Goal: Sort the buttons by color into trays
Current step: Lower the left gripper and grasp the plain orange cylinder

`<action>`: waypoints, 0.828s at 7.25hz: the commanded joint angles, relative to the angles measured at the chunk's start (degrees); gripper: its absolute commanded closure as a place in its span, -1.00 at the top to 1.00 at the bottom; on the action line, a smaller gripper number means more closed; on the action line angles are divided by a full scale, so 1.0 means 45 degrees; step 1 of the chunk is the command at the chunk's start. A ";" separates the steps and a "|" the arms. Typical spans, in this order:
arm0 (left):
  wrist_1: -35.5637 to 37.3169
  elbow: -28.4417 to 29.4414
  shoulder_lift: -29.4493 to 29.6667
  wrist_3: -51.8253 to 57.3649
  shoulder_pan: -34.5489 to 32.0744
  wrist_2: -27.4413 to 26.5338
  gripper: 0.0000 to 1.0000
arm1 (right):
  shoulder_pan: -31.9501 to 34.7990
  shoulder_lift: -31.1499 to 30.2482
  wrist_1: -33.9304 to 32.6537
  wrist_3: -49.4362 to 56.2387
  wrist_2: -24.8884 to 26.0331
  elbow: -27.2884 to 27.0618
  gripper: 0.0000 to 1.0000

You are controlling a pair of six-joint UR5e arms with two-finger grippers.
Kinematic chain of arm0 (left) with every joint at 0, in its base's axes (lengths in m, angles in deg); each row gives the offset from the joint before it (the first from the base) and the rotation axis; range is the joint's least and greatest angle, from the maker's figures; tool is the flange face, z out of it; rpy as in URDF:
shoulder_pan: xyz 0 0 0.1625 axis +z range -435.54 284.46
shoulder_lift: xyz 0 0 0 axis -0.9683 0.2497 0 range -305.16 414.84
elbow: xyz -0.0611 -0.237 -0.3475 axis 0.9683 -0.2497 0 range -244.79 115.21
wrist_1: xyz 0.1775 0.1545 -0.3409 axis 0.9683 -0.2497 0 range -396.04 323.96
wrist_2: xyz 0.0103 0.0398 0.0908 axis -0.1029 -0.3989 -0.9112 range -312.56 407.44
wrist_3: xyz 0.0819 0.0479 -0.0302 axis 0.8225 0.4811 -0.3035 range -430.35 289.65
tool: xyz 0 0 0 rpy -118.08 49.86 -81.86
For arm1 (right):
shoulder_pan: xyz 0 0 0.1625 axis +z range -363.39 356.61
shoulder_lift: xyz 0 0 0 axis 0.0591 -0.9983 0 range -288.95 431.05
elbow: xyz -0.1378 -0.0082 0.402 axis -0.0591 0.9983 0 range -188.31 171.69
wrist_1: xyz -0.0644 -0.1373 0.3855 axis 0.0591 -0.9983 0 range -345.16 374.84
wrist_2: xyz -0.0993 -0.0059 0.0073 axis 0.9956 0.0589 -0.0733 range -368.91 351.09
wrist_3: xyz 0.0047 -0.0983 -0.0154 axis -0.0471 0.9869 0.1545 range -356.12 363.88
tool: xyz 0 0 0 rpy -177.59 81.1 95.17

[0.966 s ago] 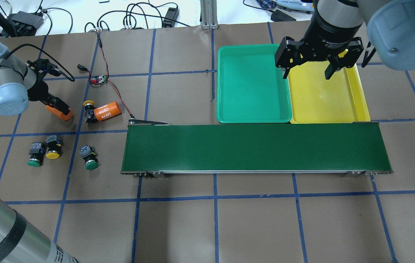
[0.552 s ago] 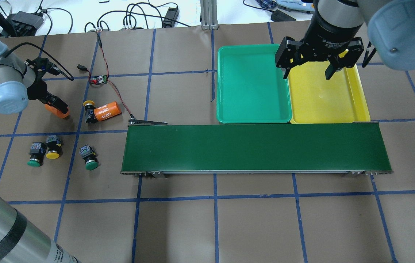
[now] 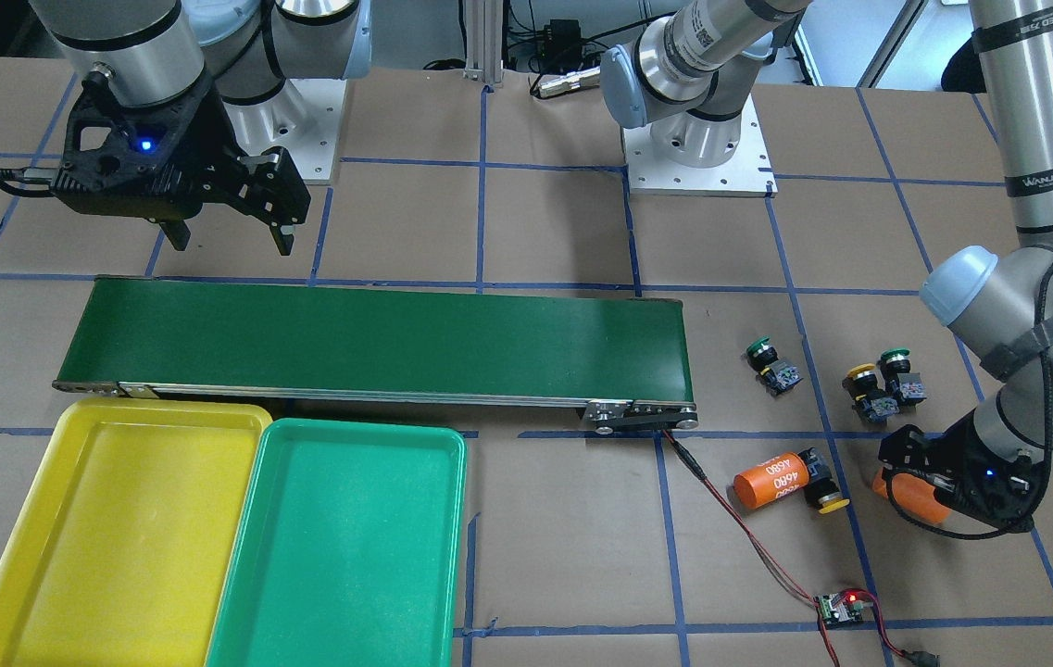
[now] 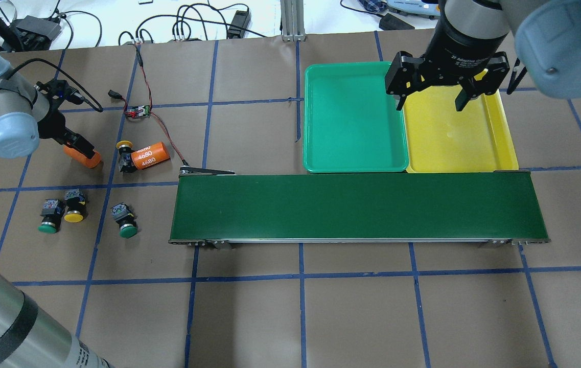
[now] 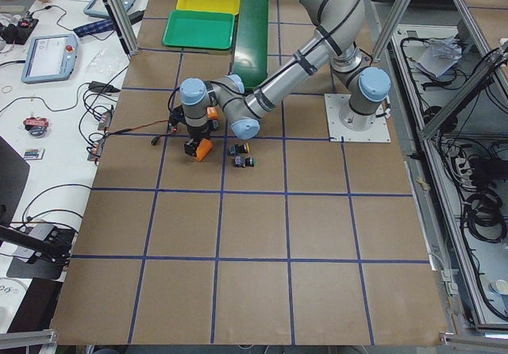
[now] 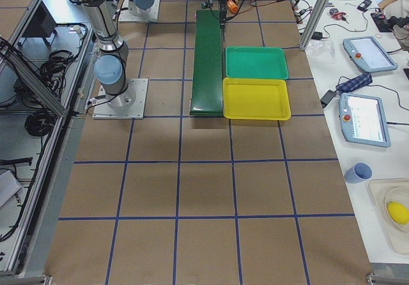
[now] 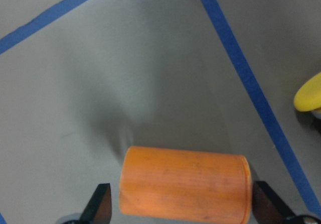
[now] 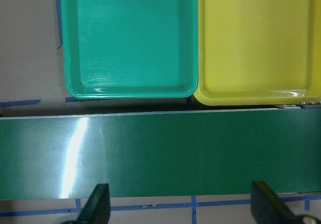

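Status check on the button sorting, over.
Right gripper open, empty. Left gripper around an orange cylinder, grip unclear. All four buttons on the table; green tray, yellow tray empty. 4680 cylinder beside one yellow button.

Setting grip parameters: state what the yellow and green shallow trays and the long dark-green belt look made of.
Yellow shallow tray, green shallow tray: likely moulded plastic, glossy; highlights along the walls. Long dark-green belt: probably rubbery sheet, satin; one soft glare streak.

My left arm (image 4: 4,128) reaches out low, wrist bent down, and my left gripper (image 4: 79,152) straddles an orange cylinder (image 7: 185,186). Whether the jaws press its ends or stand just off them, I cannot tell. My right arm (image 4: 474,30) hangs higher, with my right gripper (image 4: 430,105) pointing down, jaws wide apart.
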 commanded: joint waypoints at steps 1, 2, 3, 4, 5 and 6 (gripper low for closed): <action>0.0021 0.0045 0.0210 0.0079 0.0000 -0.0018 1.00 | 0.0000 -0.0001 0.0013 0.0000 -0.0015 0.0000 1.00; 0.0021 0.0045 0.0308 0.0079 0.0019 -0.0018 1.00 | 0.0020 -0.0001 0.0013 0.0000 -0.0015 0.0000 1.00; 0.0021 0.0065 0.0348 0.0060 0.0019 -0.0057 0.48 | 0.0020 -0.0001 0.0013 0.0000 -0.0015 0.0000 1.00; -0.0115 0.0065 0.0348 0.0040 0.0019 -0.0058 -0.32 | 0.0020 -0.0001 0.0013 0.0000 0.0004 0.0000 1.00; -0.0445 0.0104 0.0251 -0.0095 -0.0019 -0.0058 -0.99 | 0.0020 -0.0001 0.0013 0.0000 -0.0015 0.0000 1.00; -0.0931 0.0104 -0.0059 -0.0367 -0.0097 -0.0019 -1.00 | 0.0020 -0.0001 0.0013 0.0000 -0.0015 0.0000 1.00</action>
